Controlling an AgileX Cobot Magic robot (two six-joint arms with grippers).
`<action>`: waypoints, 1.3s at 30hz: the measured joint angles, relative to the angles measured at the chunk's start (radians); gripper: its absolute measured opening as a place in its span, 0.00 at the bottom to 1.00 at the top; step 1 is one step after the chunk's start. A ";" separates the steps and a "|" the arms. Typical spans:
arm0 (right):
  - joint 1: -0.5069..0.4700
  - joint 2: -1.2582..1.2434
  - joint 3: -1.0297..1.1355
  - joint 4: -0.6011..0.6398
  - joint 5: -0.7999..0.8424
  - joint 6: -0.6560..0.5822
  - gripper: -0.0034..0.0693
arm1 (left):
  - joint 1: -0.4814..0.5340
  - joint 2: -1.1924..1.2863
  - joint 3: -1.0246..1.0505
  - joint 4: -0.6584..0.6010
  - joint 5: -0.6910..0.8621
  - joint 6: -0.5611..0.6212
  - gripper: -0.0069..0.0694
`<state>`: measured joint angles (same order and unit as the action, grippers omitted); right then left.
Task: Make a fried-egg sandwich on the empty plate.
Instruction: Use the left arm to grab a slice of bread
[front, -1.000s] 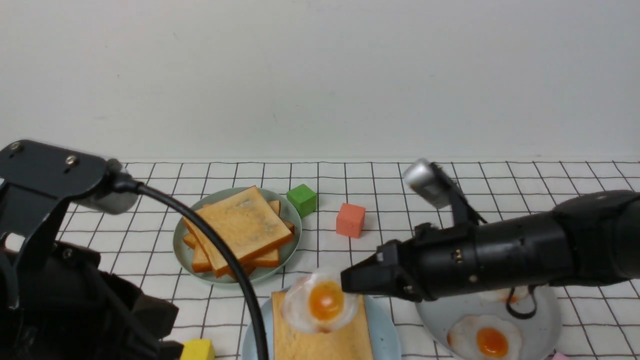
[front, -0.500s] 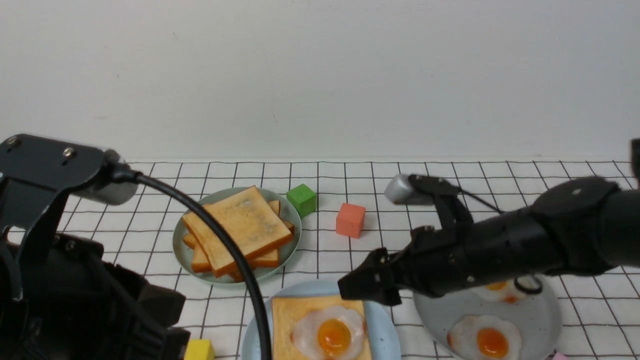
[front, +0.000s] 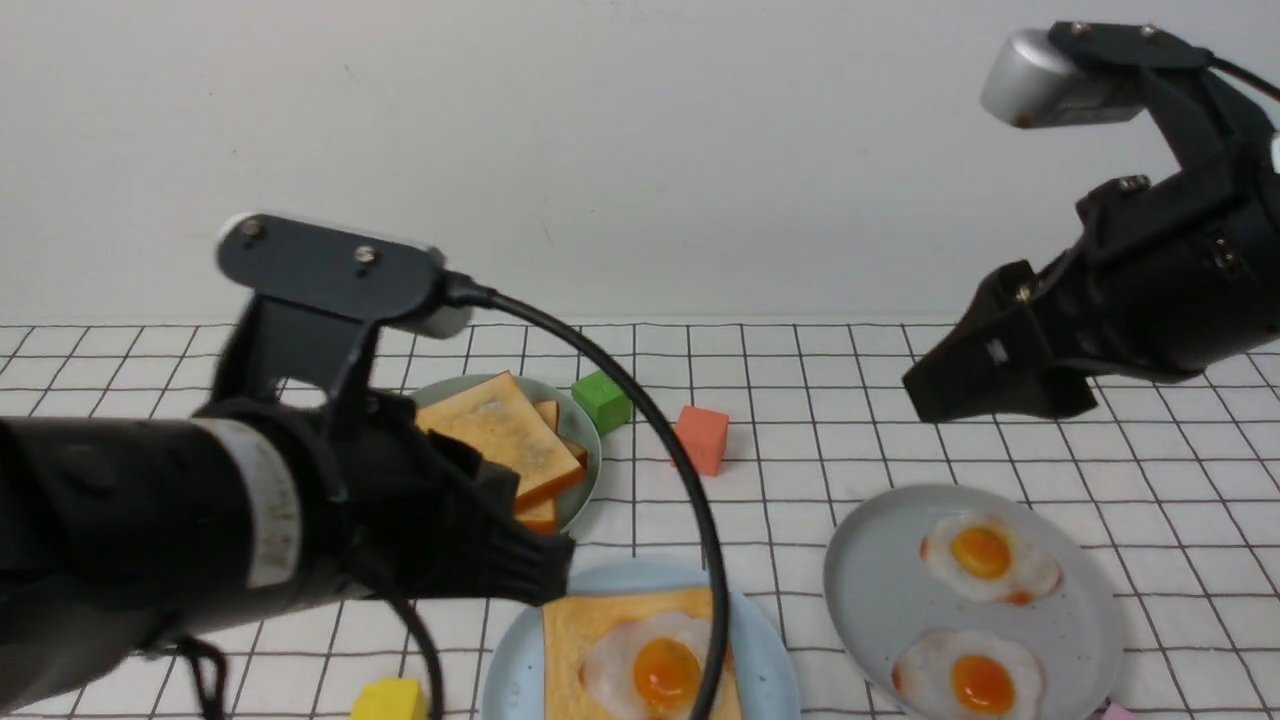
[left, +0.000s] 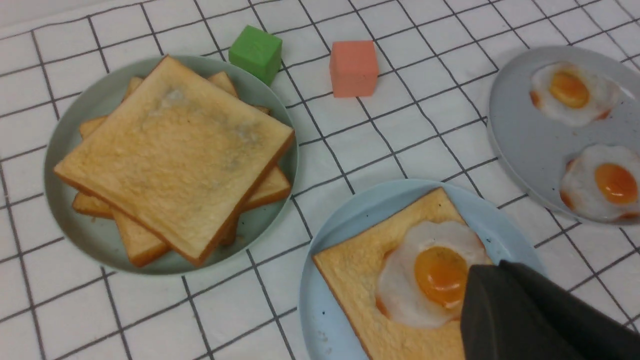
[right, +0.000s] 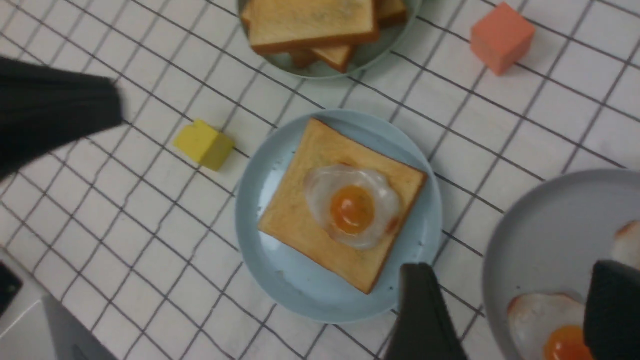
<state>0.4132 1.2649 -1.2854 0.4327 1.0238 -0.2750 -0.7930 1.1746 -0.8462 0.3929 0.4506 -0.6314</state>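
Here, the round pale sky-blue plate sits at the near middle of the white, black-gridded worktop, its near part cut off by the front view's lower edge; on it lies one square golden-brown toast slice with a white, orange-yolked fried egg lying uncovered on top. The left claw is closed with nothing in it, its tip hanging by that plate's far left rim; how high above it I cannot tell. The left arm hides the left part of the pale sage-green plate and its stack of plain toast slices, and its black cable arcs across the blue plate. In the left wrist view the claw's dark fingers cover the egg's edge. The right claw is raised well clear on the right, fingers spread apart and empty. On the worktop's right the round grey plate holds two more fried eggs, a narrow strip of grid separating it from the blue plate. A green cube and a salmon cube stand farther back, with open grid to their right; a yellow cube is cut off at the lower edge, and a pink scrap in the corner is too cropped to identify.
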 joint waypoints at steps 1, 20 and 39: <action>0.017 -0.013 0.009 0.002 -0.011 0.002 0.62 | 0.012 0.025 0.000 0.000 -0.018 0.000 0.09; 0.145 -0.137 0.186 -0.041 -0.059 0.011 0.59 | 0.785 0.245 -0.037 -0.840 0.013 0.567 0.07; 0.145 -0.137 0.186 0.004 -0.049 0.015 0.59 | 0.916 0.652 -0.350 -1.343 0.228 1.011 0.69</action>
<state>0.5579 1.1277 -1.0998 0.4369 0.9750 -0.2601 0.1233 1.8270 -1.1964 -0.9502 0.6785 0.3793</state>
